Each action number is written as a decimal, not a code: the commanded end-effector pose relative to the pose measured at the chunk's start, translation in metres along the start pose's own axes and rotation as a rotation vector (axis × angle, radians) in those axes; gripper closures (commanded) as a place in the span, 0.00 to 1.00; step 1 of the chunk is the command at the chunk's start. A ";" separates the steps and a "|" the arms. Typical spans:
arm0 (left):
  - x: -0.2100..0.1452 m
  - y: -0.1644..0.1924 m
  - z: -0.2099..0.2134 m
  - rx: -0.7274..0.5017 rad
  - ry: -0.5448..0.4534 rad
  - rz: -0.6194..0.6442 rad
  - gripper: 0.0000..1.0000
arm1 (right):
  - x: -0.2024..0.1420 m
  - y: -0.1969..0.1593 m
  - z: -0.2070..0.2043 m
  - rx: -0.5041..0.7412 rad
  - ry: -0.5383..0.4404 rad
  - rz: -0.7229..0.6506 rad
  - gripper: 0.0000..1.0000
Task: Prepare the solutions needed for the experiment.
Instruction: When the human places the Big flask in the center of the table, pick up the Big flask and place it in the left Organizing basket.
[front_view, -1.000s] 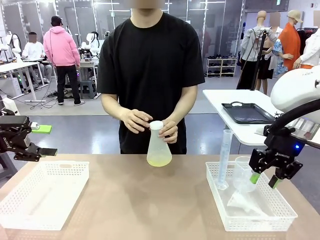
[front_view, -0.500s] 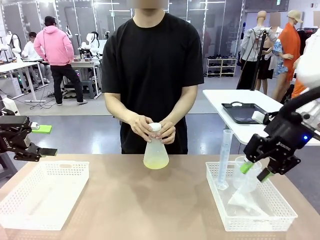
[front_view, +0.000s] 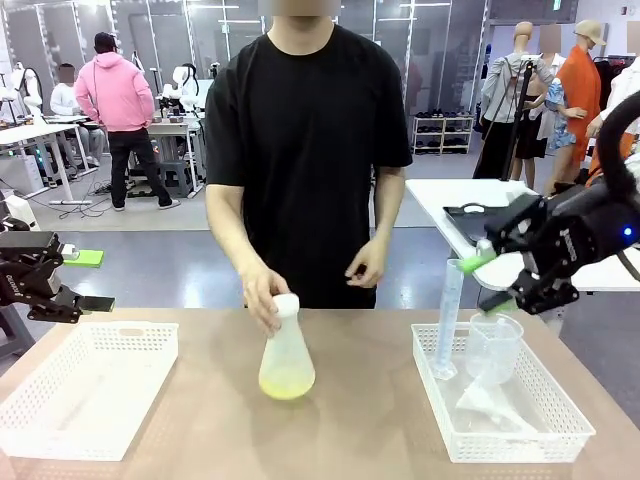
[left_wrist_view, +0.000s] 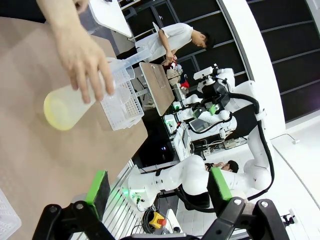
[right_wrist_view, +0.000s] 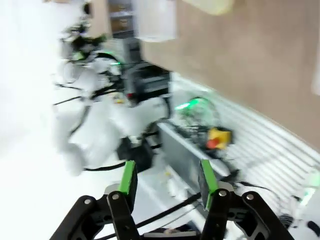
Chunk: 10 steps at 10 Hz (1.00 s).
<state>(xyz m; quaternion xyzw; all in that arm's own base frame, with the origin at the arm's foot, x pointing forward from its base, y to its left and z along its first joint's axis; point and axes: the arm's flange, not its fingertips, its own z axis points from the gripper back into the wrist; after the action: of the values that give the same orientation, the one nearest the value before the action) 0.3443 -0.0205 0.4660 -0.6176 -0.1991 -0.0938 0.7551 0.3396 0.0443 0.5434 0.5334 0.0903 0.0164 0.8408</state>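
Observation:
The solutions are a shallow pale yellow-green layer in a translucent conical flask (front_view: 287, 352) with a white cap, standing on the table's middle. The person's hand (front_view: 262, 296) holds its neck; the other hand hangs free. In the left wrist view the flask (left_wrist_view: 62, 107) lies far beyond my fingers, under that hand (left_wrist_view: 82, 62). My left gripper (front_view: 90, 281) hovers open at the far left, above the table's edge. My right gripper (front_view: 483, 285) is raised above the right basket, open and turned sideways, with nothing between its pads (right_wrist_view: 128, 177).
A white basket (front_view: 40, 420) sits empty at front left. The right basket (front_view: 560, 432) holds a tall measuring cylinder (front_view: 449, 318), a clear beaker (front_view: 495, 347) and a funnel (front_view: 487, 403). A side table with a black tray (front_view: 478, 222) stands behind.
The person carried the flask from the far edge down to the table's middle and took one hand off. My right gripper rose from the basket and swung sideways. The left arm stayed still.

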 end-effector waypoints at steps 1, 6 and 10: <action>0.003 -0.002 -0.001 -0.019 -0.005 -0.008 0.00 | 0.008 -0.004 0.014 0.148 -0.078 -0.130 0.37; 0.003 -0.002 -0.001 -0.019 -0.005 -0.008 0.00 | 0.012 -0.023 0.033 0.391 -0.079 -0.168 0.37; 0.003 -0.002 -0.001 -0.019 -0.005 -0.008 0.00 | 0.020 -0.032 0.035 0.405 -0.040 -0.156 0.37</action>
<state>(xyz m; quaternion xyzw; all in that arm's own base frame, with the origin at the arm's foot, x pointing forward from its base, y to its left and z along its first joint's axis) 0.3443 -0.0205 0.4660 -0.6176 -0.1992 -0.0938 0.7551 0.3597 0.0008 0.5251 0.6821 0.1113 -0.0899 0.7171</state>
